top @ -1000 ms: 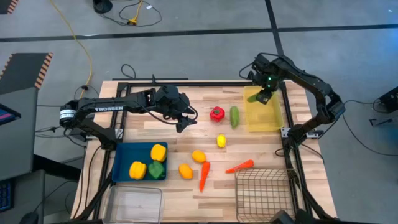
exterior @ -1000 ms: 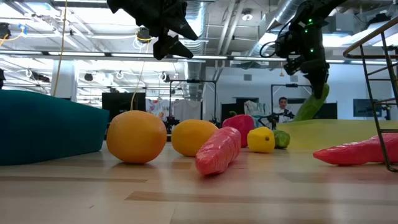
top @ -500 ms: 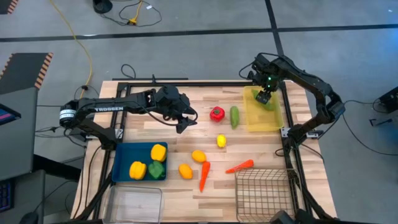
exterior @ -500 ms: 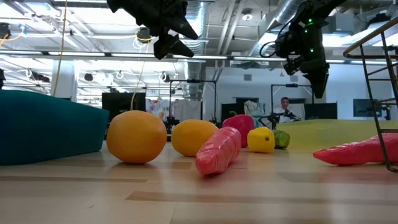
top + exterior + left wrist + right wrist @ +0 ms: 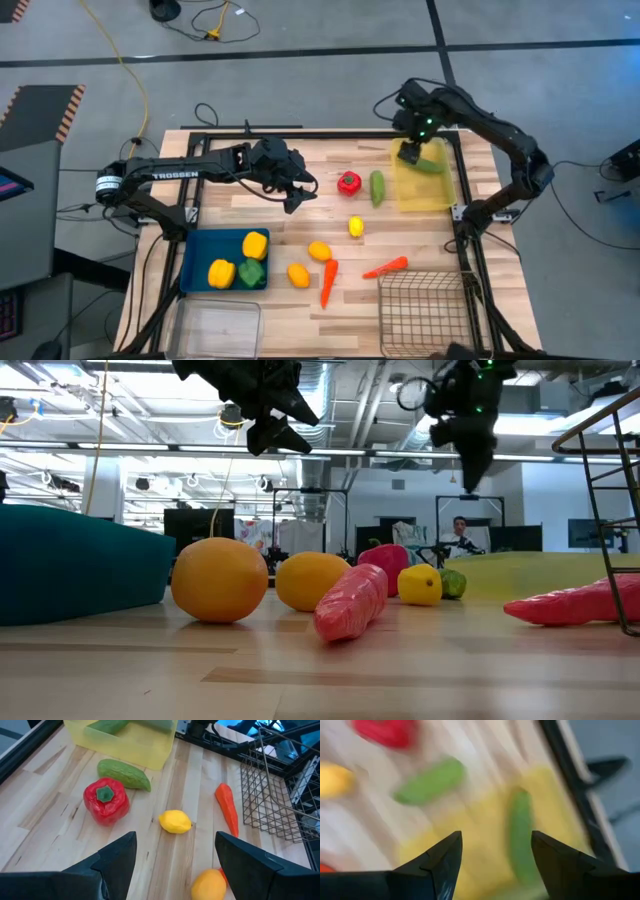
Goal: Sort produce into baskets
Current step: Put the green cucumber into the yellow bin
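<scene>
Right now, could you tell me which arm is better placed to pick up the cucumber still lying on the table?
Probably the right: its open gripper hangs over the yellow tray, just beside the cucumber. The left gripper hovers farther away.

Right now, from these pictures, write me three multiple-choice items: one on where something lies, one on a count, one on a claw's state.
1. Where does the released cucumber lie?
A. In the yellow tray
B. In the wire basket
C. In the clear bin

2. How many pieces of produce are in the blue tray?
A. One
B. Three
C. Five

3. What is the state of the right claw?
A. Shut on a carrot
B. Shut on a lemon
C. Open, holding nothing

Answers:
1. A: the cucumber rests inside the yellow tray at the table's far right.
2. B: the blue tray holds two yellow peppers and one green pepper.
3. C: the right claw hovers over the yellow tray with its fingers spread and nothing between them.
</scene>
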Robot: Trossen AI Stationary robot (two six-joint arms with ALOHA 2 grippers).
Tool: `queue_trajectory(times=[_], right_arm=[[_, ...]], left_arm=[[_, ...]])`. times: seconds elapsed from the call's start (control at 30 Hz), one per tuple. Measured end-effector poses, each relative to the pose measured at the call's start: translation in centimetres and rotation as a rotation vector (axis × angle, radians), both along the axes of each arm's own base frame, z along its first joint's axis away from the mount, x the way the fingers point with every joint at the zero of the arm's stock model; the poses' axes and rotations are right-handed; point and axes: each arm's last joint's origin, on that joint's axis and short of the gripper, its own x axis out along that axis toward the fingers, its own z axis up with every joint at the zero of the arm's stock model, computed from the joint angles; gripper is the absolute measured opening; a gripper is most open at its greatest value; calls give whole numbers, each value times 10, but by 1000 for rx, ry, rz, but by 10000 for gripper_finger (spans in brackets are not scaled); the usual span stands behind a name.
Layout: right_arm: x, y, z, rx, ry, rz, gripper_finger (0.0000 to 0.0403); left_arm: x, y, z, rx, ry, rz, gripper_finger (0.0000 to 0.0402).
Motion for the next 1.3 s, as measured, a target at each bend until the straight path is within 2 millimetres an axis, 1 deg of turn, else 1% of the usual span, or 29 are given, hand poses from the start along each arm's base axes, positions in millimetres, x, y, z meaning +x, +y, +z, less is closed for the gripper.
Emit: queue_trajectory(times=[0.07,0.2,0.27,0.37,0.5,0.67,0.77,0.83,1.07,1.3], right_arm=[[10,7,1,18,-50,1,265],[28,22,2,-1,-93,68,265],[35,29,2,-4,-114,68,265],[47,35,-3,-3,-179,4,265],[56,41,-17,38,-227,-135,265],[56,45,-40,78,-204,-246,265],[54,46,-54,56,-158,-259,265],[55,47,-61,53,-167,-257,265],[58,54,-82,33,-178,-281,265],[57,61,-92,29,-154,-319,265]], left_arm=[[0,0,0,0,0,0,256],[0,0,0,0,0,0,256],[0,0,0,0,0,0,256],[0,0,0,0,0,0,256],[0,0,0,0,1,-1,256],[0,0,0,0,1,-1,256],[0,0,0,0,1,-1,256],[0,0,0,0,1,-1,256],[0,0,0,1,-4,-1,256],[1,0,1,2,-8,-1,256]])
